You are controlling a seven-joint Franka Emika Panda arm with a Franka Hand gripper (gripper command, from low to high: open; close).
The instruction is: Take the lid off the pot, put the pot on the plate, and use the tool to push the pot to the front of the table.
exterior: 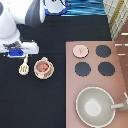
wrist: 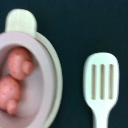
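Robot lab bench with toy kitchen: black table (exterior: 50,105), play stove (exterior: 95,60), claw (exterior: 16,52) overhead.

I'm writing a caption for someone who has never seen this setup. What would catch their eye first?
Probably the small pink-tan pot with reddish contents, uncovered and sitting on the cream-yellow plate on the black table, with the cream-white slotted spatula just to its left in the exterior view. The white arm's gripper hangs right above the spatula. On the pinkish stove counter at right, the pale pink lid lies over one burner, near a large grey sink basin.
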